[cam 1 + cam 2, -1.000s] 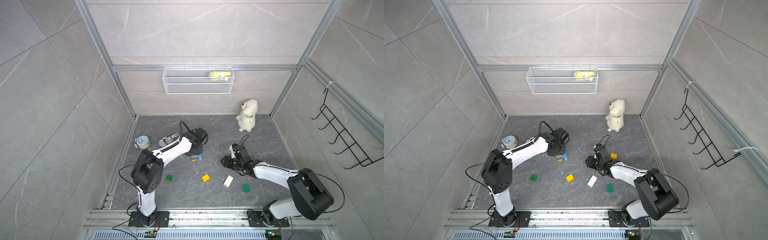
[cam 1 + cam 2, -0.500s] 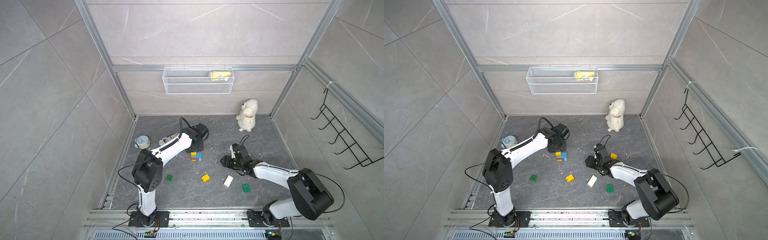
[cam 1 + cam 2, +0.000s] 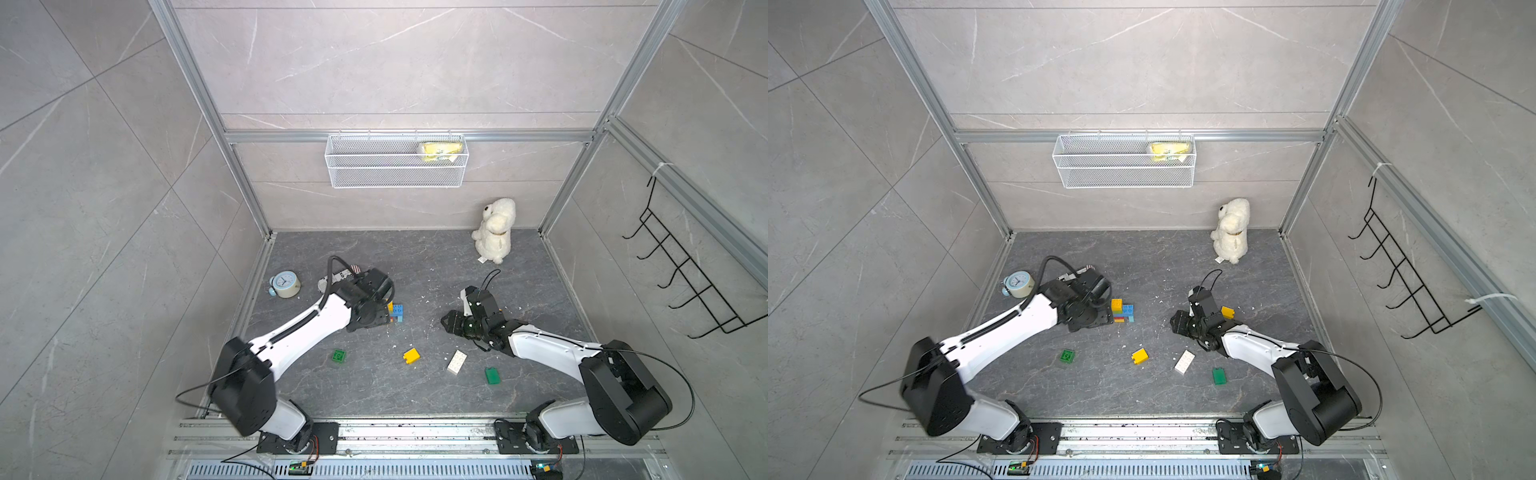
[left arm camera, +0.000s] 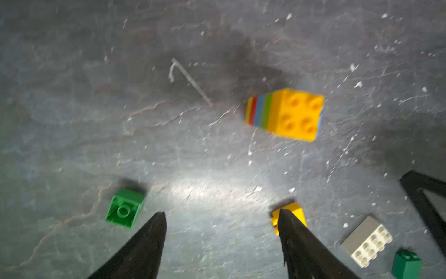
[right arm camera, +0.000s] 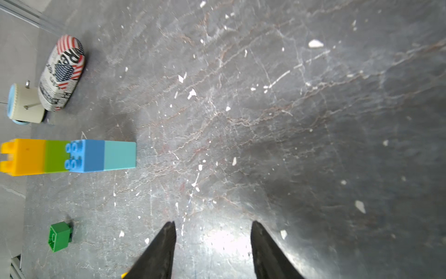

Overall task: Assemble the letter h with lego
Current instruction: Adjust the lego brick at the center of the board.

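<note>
My left tool (image 4: 220,212) has its jaws apart with nothing between them, only bare tabletop (image 4: 72,96). It sits just beside the assembled column (image 4: 284,113) without touching it. The column stands free on the tabletop left of centre, in both top views (image 3: 395,312) (image 3: 1122,311). It appears upright, with a yellow brick uppermost, studs up, and lime and blue bands below. From the right wrist view (image 5: 72,155) a blue brick shows exposed studs on one side, partway down the column. Nearer my base than the column, and well apart from it, lie the loose parts: a green brick (image 4: 125,209), a yellow brick (image 4: 293,212) partly hidden behind one finger, a white oblong brick (image 4: 366,241) and a dark green brick (image 4: 406,264). My right tool (image 5: 213,222) is also apart and empty, low over bare tabletop right of centre and pointed toward the column. A second yellow brick (image 3: 1227,311) lies close beside that wrist. I judge the tall stem of the h to be built and set down, with the arch and the short leg already added. The step in hand is the withdrawal of my left tool from the column. The next move calls for backing the open jaws well clear of the column. The exposed blue studs need no further brick. A tall, narrow stack is likely to tip under an off-centre load.
</note>
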Controlling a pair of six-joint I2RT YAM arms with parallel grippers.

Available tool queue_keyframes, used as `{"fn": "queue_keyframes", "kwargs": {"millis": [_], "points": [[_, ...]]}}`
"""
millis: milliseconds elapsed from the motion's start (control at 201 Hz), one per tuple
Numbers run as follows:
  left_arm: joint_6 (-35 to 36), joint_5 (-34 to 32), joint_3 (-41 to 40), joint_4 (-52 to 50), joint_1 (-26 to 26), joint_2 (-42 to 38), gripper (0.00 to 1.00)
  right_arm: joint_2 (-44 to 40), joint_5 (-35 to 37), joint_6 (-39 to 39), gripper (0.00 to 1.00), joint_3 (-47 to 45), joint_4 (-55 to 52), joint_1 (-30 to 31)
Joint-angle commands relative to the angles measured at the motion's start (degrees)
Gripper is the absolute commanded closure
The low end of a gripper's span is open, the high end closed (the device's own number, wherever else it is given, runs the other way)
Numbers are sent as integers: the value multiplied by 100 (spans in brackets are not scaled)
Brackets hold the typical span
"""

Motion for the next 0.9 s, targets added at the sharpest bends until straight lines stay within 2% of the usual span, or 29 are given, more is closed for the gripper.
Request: {"fn": "queue_keyframes", "kwargs": {"millis": [0, 110, 214, 329, 538, 722, 891], "points": [[-272, 110, -749, -244, 23, -737, 24, -201, -49, 32, 47, -23, 8, 38], [-263, 351, -1587, -170, 140, -1449, 24, -346, -173, 44, 47, -140, 208, 38], [-184, 570, -2127, -20, 386, -1681, 24, -471, -282, 34, 46, -262, 422, 38], [29, 663, -2378, 202, 676, -1489, 24, -521, -580, 34, 46, -403, 797, 39], [357, 504, -2358, 758, 914, -858, 24, -529, -919, 36, 47, -528, 1202, 49], [564, 151, -2373, 1032, 951, -461, 25, -582, -924, -1, 47, -550, 1227, 59], [744, -12, -2582, 1362, 955, -446, 27, -531, -968, 17, 47, -535, 1268, 64]]}}
